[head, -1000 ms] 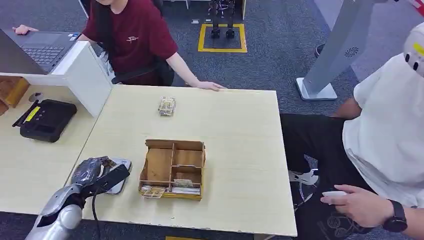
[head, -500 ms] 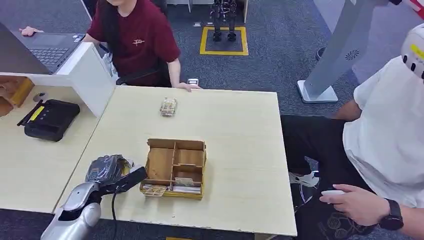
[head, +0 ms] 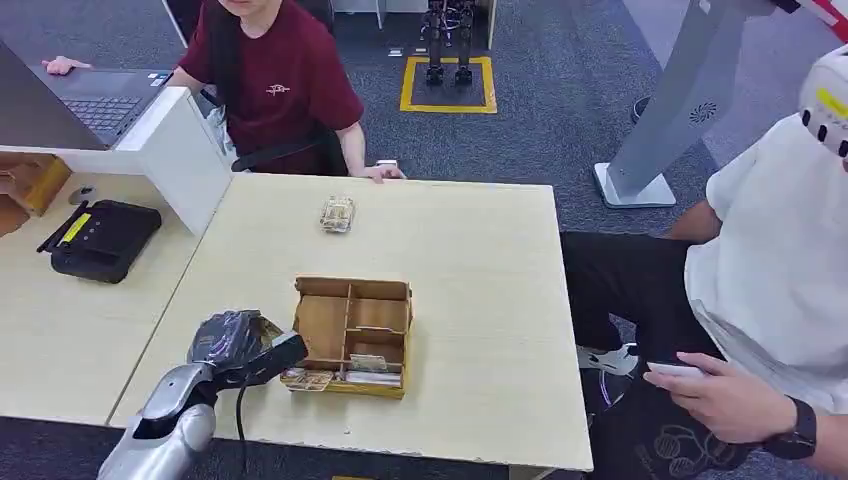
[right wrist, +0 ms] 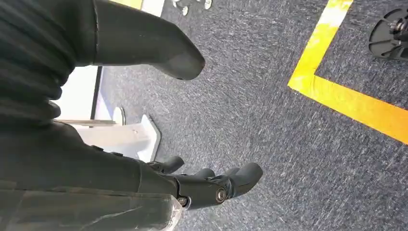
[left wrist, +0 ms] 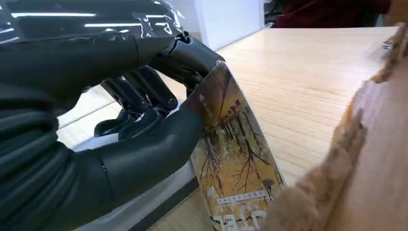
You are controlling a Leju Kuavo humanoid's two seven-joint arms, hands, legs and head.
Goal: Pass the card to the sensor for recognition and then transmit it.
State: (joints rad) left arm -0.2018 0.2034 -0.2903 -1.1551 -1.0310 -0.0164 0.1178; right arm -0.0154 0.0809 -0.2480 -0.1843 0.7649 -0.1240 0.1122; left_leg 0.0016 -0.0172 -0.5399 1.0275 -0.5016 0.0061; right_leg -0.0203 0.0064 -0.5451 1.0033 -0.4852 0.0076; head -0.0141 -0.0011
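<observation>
— What's in your left hand?
— A card (autumn-tree print), pinched between thumb and fingers, just beside the wooden organizer box. My right hand hangs empty, fingers apart

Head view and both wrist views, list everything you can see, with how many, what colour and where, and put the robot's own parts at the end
table: one, pale wood, centre
wooden tray: one, brown, compartmented, near front edge of table
card: one, yellow-brown tree picture, held by left hand beside the tray
cards in tray: a few, front compartments, count unclear
small packet: one, yellowish, far part of table
black device: one, black with yellow strip, on the side desk
laptop: one, grey, on white counter
person in red shirt: one, far side of table
person in white shirt: one, right of table, holding a small white object
floor marking: one, yellow square, on grey carpet
left hand: black, pinching the card
right hand: black, above carpet, holding nothing
</observation>
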